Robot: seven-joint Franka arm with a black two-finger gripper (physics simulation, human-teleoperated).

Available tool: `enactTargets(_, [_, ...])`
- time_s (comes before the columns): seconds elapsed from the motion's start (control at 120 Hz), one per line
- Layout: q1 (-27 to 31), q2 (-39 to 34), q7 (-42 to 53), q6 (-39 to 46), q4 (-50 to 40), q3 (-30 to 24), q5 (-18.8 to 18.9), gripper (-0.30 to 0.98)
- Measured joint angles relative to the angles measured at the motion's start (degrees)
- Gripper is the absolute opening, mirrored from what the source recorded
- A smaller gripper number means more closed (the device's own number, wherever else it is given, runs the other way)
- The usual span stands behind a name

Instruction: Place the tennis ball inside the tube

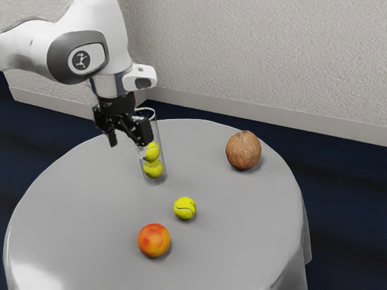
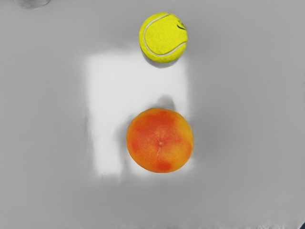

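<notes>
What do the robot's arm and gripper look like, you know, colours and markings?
The arm is white and rounded, with a dark grey panel framing a round black emblem, and a silvery collar. The gripper is black and angular, with two jaws.

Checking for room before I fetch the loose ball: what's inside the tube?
Two tennis balls, one above the other, in the tube's lower part. The gripper covers some of its upper part, so I can't see everything there.

Three tennis balls (image 1: 185,208), one tube (image 1: 158,132), one coconut (image 1: 243,150), one orange-red fruit (image 1: 154,240), one table (image 1: 78,205).
</notes>
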Motion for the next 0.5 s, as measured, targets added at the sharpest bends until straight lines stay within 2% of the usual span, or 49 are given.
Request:
enactTargets(0.175, [-0.04,4.92,-0.95,10.58,-7.16,-3.14,-1.24,0.69])
enactTargets(0.5, [1.26,20.94,0.67,25.18,-4.15,-3.06,0.98,0.69])
